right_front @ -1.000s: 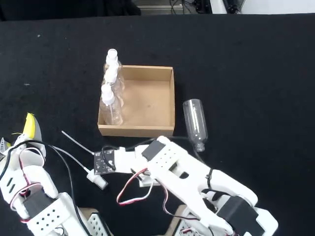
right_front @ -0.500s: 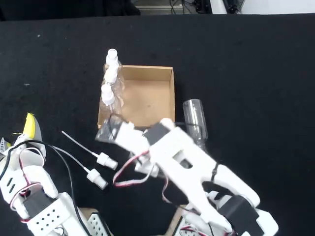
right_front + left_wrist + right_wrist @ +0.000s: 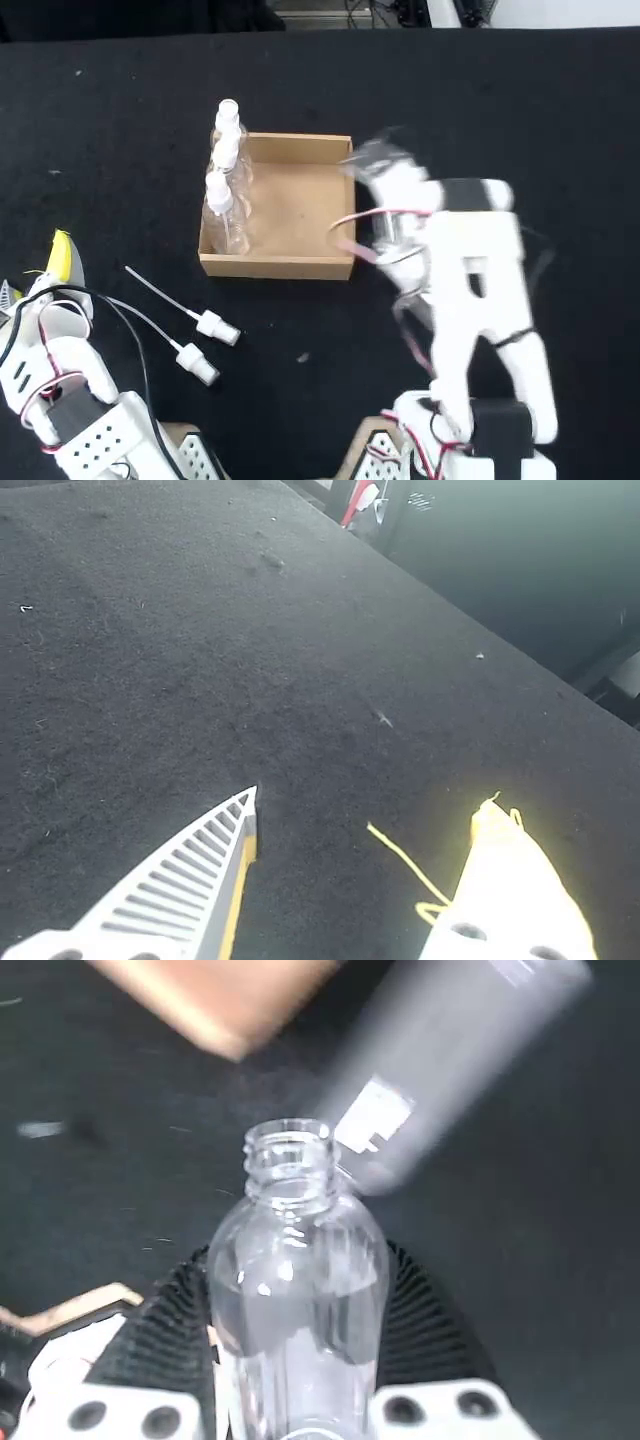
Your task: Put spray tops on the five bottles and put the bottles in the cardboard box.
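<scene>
Left end effector (image 3: 370,800): fingers apart with nothing between them, low over bare bench (image 3: 520,120) at the 8 o'clock corner of the high view.
Spray tops: 2 lie loose on the bench, the upper spray top (image 3: 217,326) and the lower spray top (image 3: 197,364), side by side. Their heads point toward 4 o'clock and their thin tubes trail toward 10 o'clock.
Cardboard box (image 3: 275,266): open, at the middle of the bench. 3 capped bottles (image 3: 225,215) stand in a row along its 9 o'clock wall, and the rest of its floor is free.
Right end effector (image 3: 300,1305): clamped on the open bottle (image 3: 295,1260) at its body. It is up off the bench at the box's 3 o'clock side.
Bottle axis: in line with the fingers, the threaded neck pointing out past the fingertips.
Second uncapped bottle (image 3: 460,1050): lies on its side just beyond that neck, blurred.
Deciding relation: both tops lie at about 8 o'clock from the held neck, past the box's front corner. By my reading the left end effector is much the nearer, so it would have to bring a top, tube first, to the open neck.
</scene>
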Tool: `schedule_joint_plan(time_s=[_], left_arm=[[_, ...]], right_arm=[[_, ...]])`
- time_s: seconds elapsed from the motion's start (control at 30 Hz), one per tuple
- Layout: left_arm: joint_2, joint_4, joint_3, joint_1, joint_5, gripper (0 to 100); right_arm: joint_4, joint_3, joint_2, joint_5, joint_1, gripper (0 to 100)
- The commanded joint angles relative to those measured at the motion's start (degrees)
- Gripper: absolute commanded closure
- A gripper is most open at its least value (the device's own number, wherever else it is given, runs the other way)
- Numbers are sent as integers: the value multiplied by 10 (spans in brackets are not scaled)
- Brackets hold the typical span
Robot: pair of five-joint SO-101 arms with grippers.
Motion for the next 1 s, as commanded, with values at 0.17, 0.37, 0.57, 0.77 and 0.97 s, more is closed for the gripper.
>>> schedule_joint_plan(time_s=[0.17,0.37,0.57,0.77,0.97], left_arm=[[-2,-15,-23,-2,5,769],[-2,-15,-23,-2,5,769],[-2,-15,-22,-2,5,769],[-2,-15,-22,-2,5,769],[-2,-15,-22,-2,5,769]], right_arm=[[-103,23,29,38,287,966],[-187,23,153,14,363,967],[-219,7,207,-1,383,924],[-185,-7,211,-1,338,697],[-188,-7,208,-1,323,707]])
